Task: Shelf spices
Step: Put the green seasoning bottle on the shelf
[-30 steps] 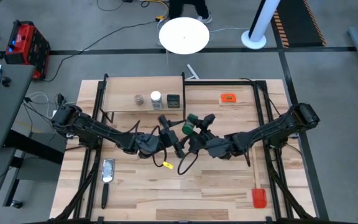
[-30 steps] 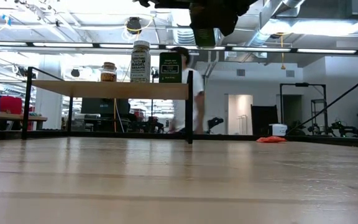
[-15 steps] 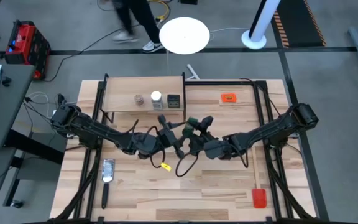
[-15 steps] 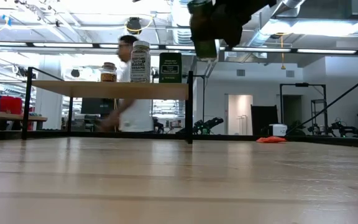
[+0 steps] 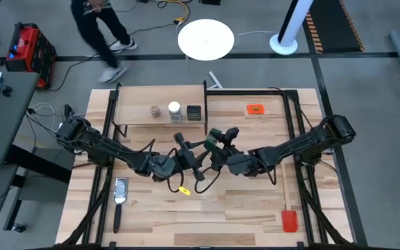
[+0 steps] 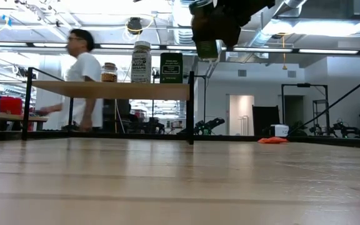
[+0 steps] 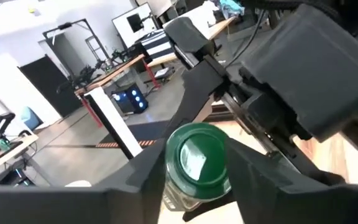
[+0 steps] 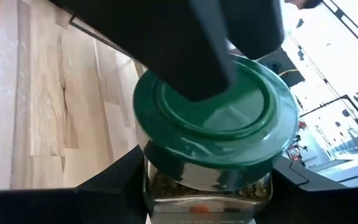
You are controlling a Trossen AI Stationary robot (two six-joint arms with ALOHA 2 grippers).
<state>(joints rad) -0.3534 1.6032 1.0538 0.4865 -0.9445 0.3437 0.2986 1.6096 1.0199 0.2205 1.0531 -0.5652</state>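
1. Both arms reach inward, meeting above table centre; left tool [image 5: 201, 154] is at the lid and right tool [image 5: 219, 141] clamps the green-lidded jar [image 7: 197, 155], held aloft.
2. Wrist views show fingers on its lid and sides; high view hides this.
3. Shelf [image 5: 134, 111], far-left table edge: three spices; one person [image 6: 83, 75] behind

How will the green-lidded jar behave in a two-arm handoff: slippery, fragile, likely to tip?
The green-lidded jar has clear, smooth-looking walls, so it may slip or rotate in the jaws. It looks rigid; if it is glass, a drop could break it. Its body looks squarish below the round lid, so it should stand stably and not roll.
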